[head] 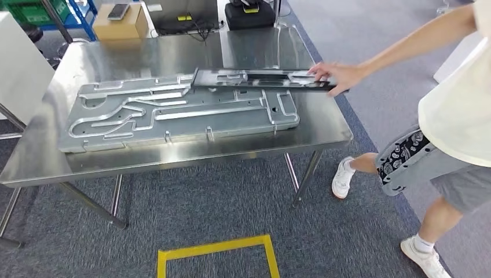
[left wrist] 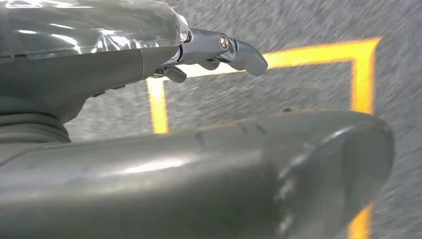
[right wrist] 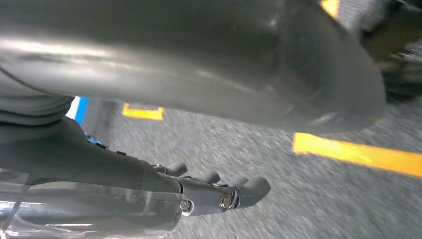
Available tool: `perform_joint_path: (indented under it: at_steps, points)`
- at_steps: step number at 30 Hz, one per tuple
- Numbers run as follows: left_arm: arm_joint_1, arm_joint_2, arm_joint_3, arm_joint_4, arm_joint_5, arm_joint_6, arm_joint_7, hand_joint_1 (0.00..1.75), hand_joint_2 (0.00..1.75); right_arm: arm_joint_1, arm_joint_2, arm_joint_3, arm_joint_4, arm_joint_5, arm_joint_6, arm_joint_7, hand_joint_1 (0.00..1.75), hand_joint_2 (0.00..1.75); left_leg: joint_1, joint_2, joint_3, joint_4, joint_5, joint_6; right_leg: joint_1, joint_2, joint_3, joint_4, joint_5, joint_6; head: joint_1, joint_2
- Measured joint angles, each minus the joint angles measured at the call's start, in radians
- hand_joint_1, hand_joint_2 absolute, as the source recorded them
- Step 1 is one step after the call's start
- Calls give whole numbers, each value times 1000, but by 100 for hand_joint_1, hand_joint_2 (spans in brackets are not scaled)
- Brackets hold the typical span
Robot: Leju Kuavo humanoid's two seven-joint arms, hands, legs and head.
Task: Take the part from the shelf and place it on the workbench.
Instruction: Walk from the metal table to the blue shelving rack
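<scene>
- The long black slotted metal part point(head: 263, 80) is held up over the steel desk point(head: 173, 58) at two o'clock, overlapping the grey channelled aluminium plate point(head: 179, 113); a person's hand point(head: 339, 75) grips it.
- Placing looks done; next is likely stepping back.
- Left robot hand point(left wrist: 219, 50) and right robot hand point(right wrist: 219, 191) hang empty, fingers apart, over grey carpet.

One black part point(head: 263, 79), one silver panel point(head: 179, 110), one steel workbench point(head: 173, 153), one person point(head: 457, 98).
</scene>
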Motion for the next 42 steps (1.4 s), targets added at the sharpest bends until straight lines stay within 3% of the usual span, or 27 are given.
perform_joint_path:
  at_steps: [3, 4, 6, 8, 10, 11, 12, 14, 15, 18, 19, 20, 21, 23, 25, 26, 27, 29, 31, 33, 34, 35, 36, 37, 39, 41, 42]
  points:
    - [1, -5, -17, 0, -1, 0, 13, 0, 0, -1, 17, -15, 11, -9, 15, 26, 0, 0, 5, -1, -42, 179, -155, -12, 2, -5, -48, 3, 37, -10, 0, 0]
    - [0, -6, -23, 0, -1, 0, 21, 0, 0, -1, 22, -23, 13, -17, 15, 32, 0, 0, 5, -1, -45, 233, -172, -14, 3, -5, -64, 6, 49, -11, 0, 0]
    - [0, -8, -36, 0, -1, -1, 40, 0, 0, -2, 28, -39, 17, -29, 10, 37, 0, 0, 5, -1, -9, 255, -137, -14, 5, -5, -100, 15, 70, -8, 0, 0]
    - [-3, -11, -52, 0, -1, -3, 64, 0, 0, -4, 33, -52, 19, -34, 4, 41, 0, 0, 4, -1, 96, 139, -98, -8, 6, -4, -133, 28, 88, -2, 0, 0]
    - [-8, -15, -66, 0, -1, -4, 85, 0, 0, -5, 35, -63, 21, -39, -3, 45, 0, 0, 0, -3, 202, -13, -115, 4, 8, -5, -151, 38, 104, 8, 0, 0]
    - [-9, -17, -72, 0, -1, -4, 93, 0, 0, -6, 36, -68, 21, -40, -6, 47, 0, 0, -3, -3, 228, -57, -129, 10, 8, -6, -155, 40, 113, 13, 0, 0]
    - [-9, -19, -76, 0, -1, -4, 98, 0, 0, -5, 36, -71, 21, -41, -7, 49, 0, 0, -5, -3, 230, -72, -130, 17, 7, -7, -157, 39, 122, 19, 0, 0]
    - [-8, -24, -86, 0, -1, -5, 104, 0, 0, -5, 36, -78, 22, -42, -8, 51, 0, 0, -3, 1, 210, -73, -111, 36, 5, -3, -167, 44, 119, 30, 0, 0]
    - [-7, -26, -89, 0, -1, -5, 106, 0, 0, -4, 35, -82, 22, -42, -8, 52, 0, 0, -1, 3, 198, -75, -99, 46, 4, 0, -177, 62, 91, 35, 0, 0]
    - [-5, -29, -95, 0, 0, -5, 110, 0, 0, -3, 35, -87, 23, -40, -8, 51, 0, 0, -1, 6, 153, -75, -61, 60, -1, 5, -223, 218, -57, 45, 0, 0]
    - [-4, -30, -97, 0, 0, -4, 112, 0, 0, -3, 35, -87, 23, -37, -8, 48, 0, 0, -2, 6, 137, -73, -49, 59, -1, 5, -232, 279, -83, 47, 0, 0]
    - [-4, -31, -101, 0, 1, -4, 114, 0, 0, -3, 35, -87, 24, -32, -8, 41, 0, 0, -2, 6, 120, -70, -37, 57, -2, 5, -229, 318, -83, 49, 0, 0]
    - [-3, -32, -105, 0, 1, -4, 115, 0, 0, -3, 34, -87, 24, -28, -8, 31, 0, 0, -2, 6, 102, -66, -26, 55, -3, 5, -212, 328, -64, 50, 0, 0]
    - [-3, -35, -114, 0, 1, -4, 115, 0, 0, -5, 31, -87, 24, -24, -8, 7, 0, 0, -2, 6, 69, -54, -8, 49, -4, 5, -118, 228, -7, 47, 0, 0]
    - [-4, -37, -118, 0, 1, -4, 114, 0, 0, -9, 28, -87, 24, -23, -9, -15, 0, 0, -4, 6, 48, -44, 6, 40, -1, 5, -8, 69, -8, 38, 0, 0]
    - [-4, -38, -119, 0, 1, -4, 113, 0, 0, -11, 26, -87, 24, -23, -10, -23, 0, 0, -4, 6, 43, -42, 14, 34, 2, 5, 22, 19, -19, 34, 0, 0]
    - [-4, -39, -119, 0, 1, -4, 111, 0, 0, -12, 26, -87, 24, -24, -9, -30, 0, 0, -4, 7, 39, -42, 23, 28, 5, 6, 34, -7, -27, 30, 0, 0]
    - [-4, -39, -121, 0, 1, -2, 110, 0, 0, -13, 26, -87, 25, -25, -6, -44, 0, 0, -2, 5, 32, -41, 31, 17, 5, 3, 23, -11, -15, 19, 0, 0]
    - [-3, -38, -125, 0, 1, -1, 109, 0, 0, -15, 26, -87, 26, -24, -3, -58, 0, 0, -1, 2, 10, 6, -23, 6, 1, -2, 3, -13, 6, 5, 0, 0]
    - [-2, -38, -130, 0, 1, 2, 104, 0, 0, -16, 26, -87, 27, -21, -3, -71, 0, 0, 2, 0, -23, 125, -127, -1, 2, -5, -25, -9, 25, -5, 0, 0]
    - [-2, -38, -132, 0, 1, 4, 100, 0, 0, -15, 25, -87, 27, -20, -4, -75, 0, 0, 4, 0, -36, 190, -165, -4, 3, -6, -40, -5, 34, -8, 0, 0]
    - [-2, -37, -135, 0, 1, 6, 97, 0, 0, -15, 25, -87, 27, -21, -6, -75, 0, 0, 5, 0, -37, 237, -176, -6, 4, -7, -57, 2, 43, -8, 0, 0]
    - [-2, -35, -138, 0, 1, 8, 93, 0, 0, -15, 25, -89, 27, -24, -8, -72, 0, 0, 6, 0, -24, 252, -163, -7, 5, -8, -76, 9, 51, -7, 0, 0]
    - [-2, -32, -140, 0, 1, 10, 90, 0, 0, -15, 25, -91, 27, -27, -9, -64, 0, 0, 6, 1, 7, 231, -135, -7, 4, -10, -93, 17, 58, -5, 0, 0]
    - [-5, -25, -142, 0, 1, 14, 86, 0, 0, -14, 25, -95, 29, -31, -5, -38, 0, 0, 5, 15, 108, 106, -96, -6, 5, -16, -122, 34, 69, 0, 0, 0]
    - [-13, -15, -145, 0, 1, 16, 80, 0, 0, -10, 26, -98, 31, -35, -2, -17, 0, 0, -1, 29, 187, -18, -111, 5, 7, -26, -137, 45, 78, 11, 0, 0]
    - [-16, -10, -146, 0, 1, 17, 76, 0, 0, -8, 27, -101, 32, -39, -5, -13, 0, 0, -5, 31, 200, -49, -121, 11, 8, -32, -141, 47, 85, 17, 0, 0]
